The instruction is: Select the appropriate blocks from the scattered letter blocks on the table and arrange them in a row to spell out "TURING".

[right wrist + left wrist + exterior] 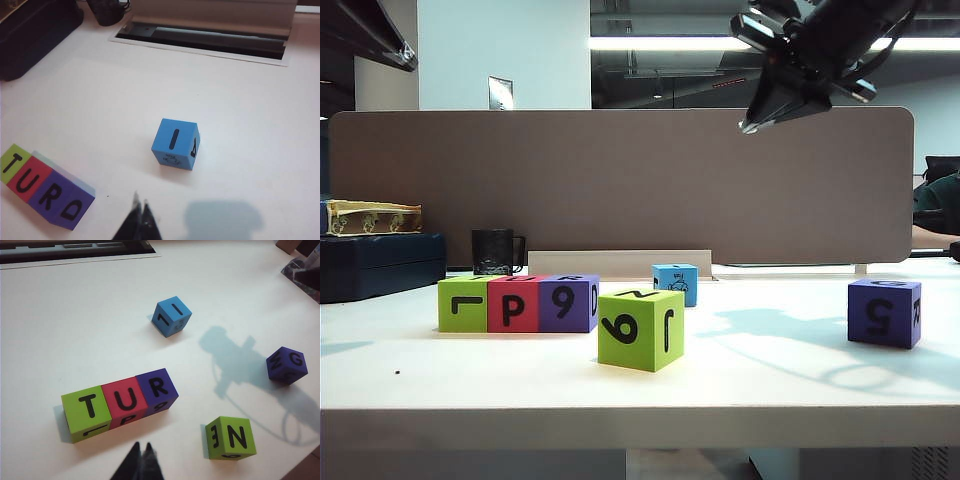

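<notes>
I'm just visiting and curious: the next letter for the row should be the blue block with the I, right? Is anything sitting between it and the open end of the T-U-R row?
Nothing visible. The blue I block stands alone on the table, with bare white surface between it and the purple R block ending the row. The right gripper hovers above it, shut, with nothing between.

The letter blocks point(120, 402) look like matt foam with soft, slightly grainy faces and flat black printed characters. The surface point(75, 330) is smooth white laminate with a faint sheen. The black mug point(494, 251) is glossy, and the brown partition panel point(620, 180) looks matt.
</notes>
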